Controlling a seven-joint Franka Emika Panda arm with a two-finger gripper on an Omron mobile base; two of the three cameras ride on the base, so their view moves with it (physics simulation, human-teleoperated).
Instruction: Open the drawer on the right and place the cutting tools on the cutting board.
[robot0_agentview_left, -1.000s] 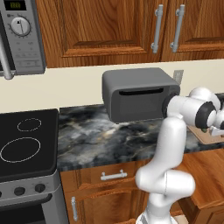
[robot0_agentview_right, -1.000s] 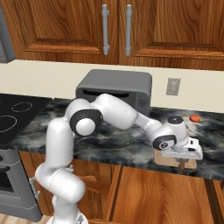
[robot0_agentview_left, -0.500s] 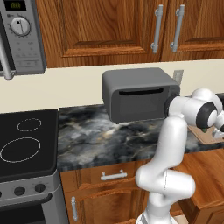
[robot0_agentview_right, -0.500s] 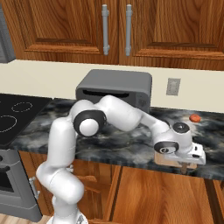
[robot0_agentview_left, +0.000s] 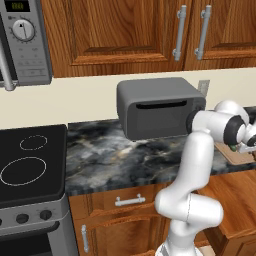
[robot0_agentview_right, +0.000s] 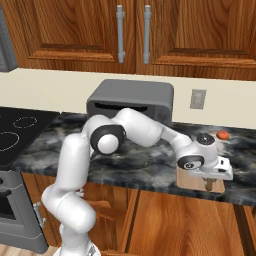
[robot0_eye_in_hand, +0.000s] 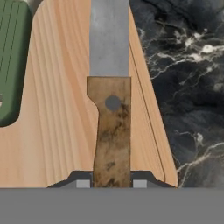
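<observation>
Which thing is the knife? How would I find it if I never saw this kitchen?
Find the big grey toaster oven on the dark stone counter, then look right to the flat wooden cutting board at the counter's front edge. The knife lies over the board, its brown handle pinched in the robot's tool. It has a grey blade, unlike the green thing beside it.

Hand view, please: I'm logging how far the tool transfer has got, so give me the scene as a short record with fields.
pincer: shut on knife handle, seen in the hand view
knife: grey blade, mottled brown handle, held over the board
cutting board: light wood, on the dark marble counter
green tool: already lying on the board, at its far side from the knife
counter: dark marble, beside the board
toaster oven: grey, behind the arm
</observation>
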